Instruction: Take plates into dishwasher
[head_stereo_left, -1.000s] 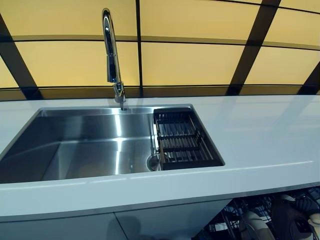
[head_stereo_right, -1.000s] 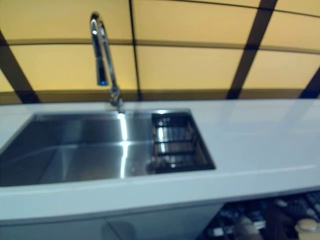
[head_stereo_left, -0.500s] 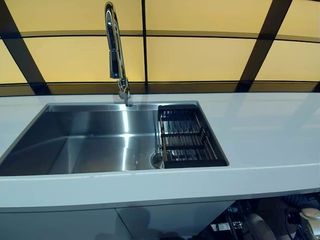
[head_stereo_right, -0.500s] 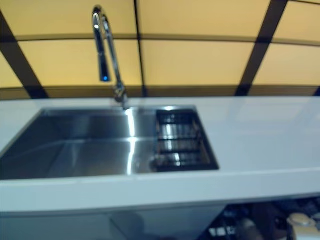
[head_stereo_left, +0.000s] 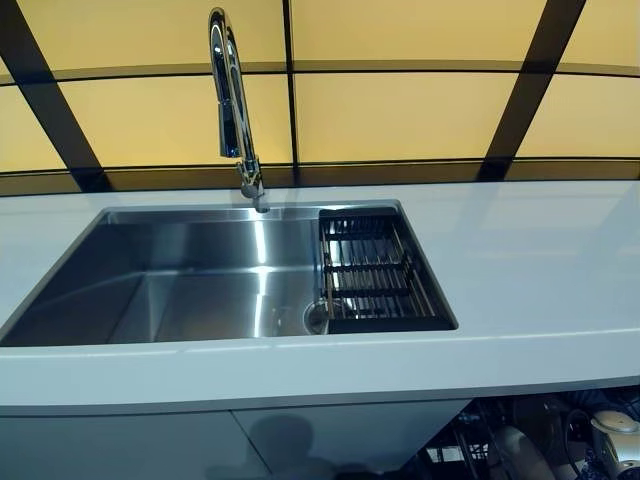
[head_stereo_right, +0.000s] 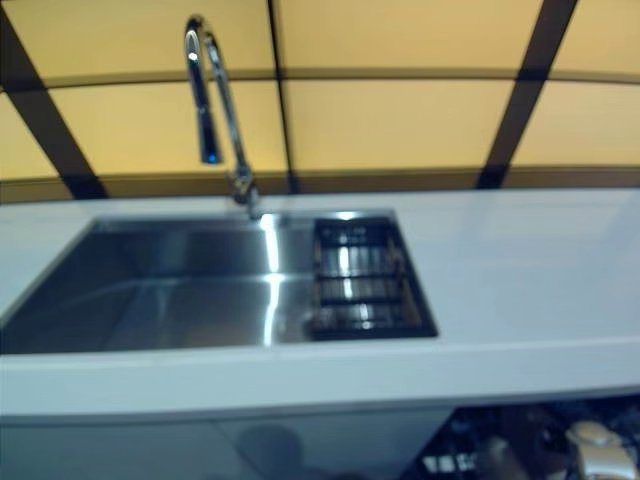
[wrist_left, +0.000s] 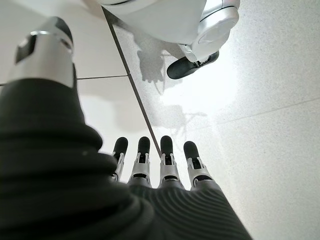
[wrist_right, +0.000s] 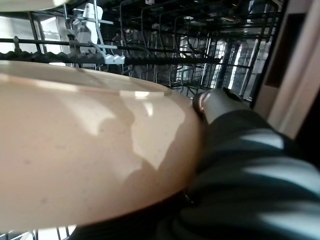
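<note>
A large beige plate (wrist_right: 85, 160) fills the right wrist view from very close. My right hand (wrist_right: 220, 107) is shut on it, with the thumb lying over the plate's rim. Just beyond the plate are the dark wire racks of the open dishwasher (wrist_right: 165, 50). In the eye views part of that rack (head_stereo_left: 480, 440) shows under the counter at the lower right. My left hand (wrist_left: 165, 170) hangs over the pale floor, fingers straight and holding nothing.
A steel sink (head_stereo_left: 200, 290) is set in the white counter (head_stereo_left: 540, 260), with a tall chrome tap (head_stereo_left: 232, 100) behind it. A dark slatted drainer (head_stereo_left: 375, 275) sits at the sink's right end. Yellow wall panels rise behind.
The head camera has shifted a little, so the sink sits slightly further right in the picture. Nothing on the counter has moved.
</note>
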